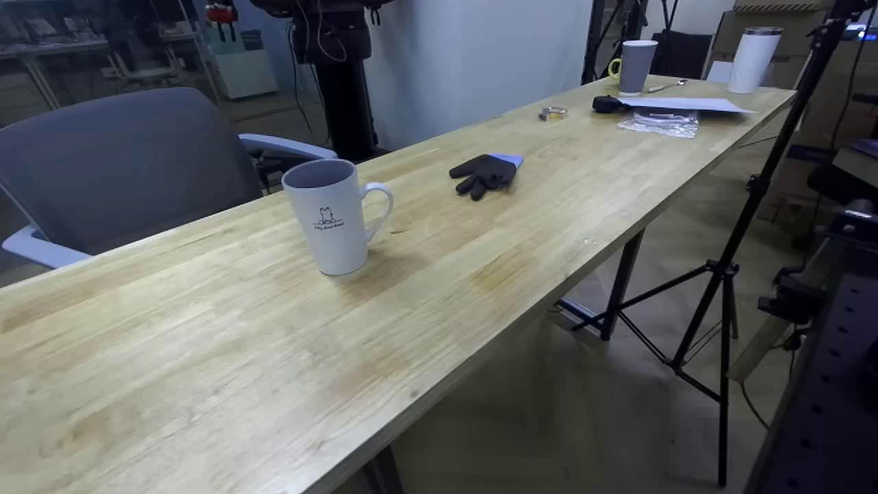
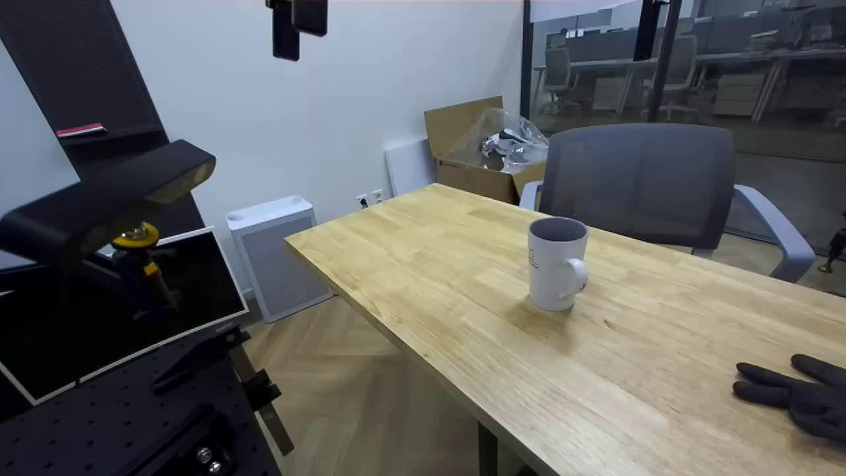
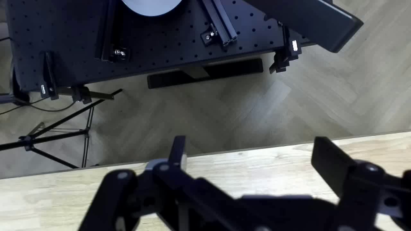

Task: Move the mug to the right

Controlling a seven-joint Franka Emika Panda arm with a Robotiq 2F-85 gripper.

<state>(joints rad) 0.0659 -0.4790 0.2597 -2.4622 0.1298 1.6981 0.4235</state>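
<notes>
The white mug (image 1: 336, 240) stands upright on the wooden table (image 1: 226, 357), with its loop handle, small dark logo and grey inside showing. It also shows in an exterior view (image 2: 550, 281) with its handle toward the glove side. My gripper (image 3: 251, 139) is open in the wrist view, with its two black fingers wide apart and only the table's edge and floor seen between them. Its black fingertips seem to hang in at the top of an exterior view (image 2: 466, 39), above and apart from the mug. The mug is not clearly seen in the wrist view.
A black glove (image 1: 488, 173) lies beside the mug. A grey chair (image 1: 130, 165) stands at the table's side. Farther along are a ring-like item (image 1: 553, 114), a grey cup (image 1: 636, 68), paper (image 1: 686, 104) and a white tumbler (image 1: 753, 62). A tripod (image 1: 728, 254) stands beside the table.
</notes>
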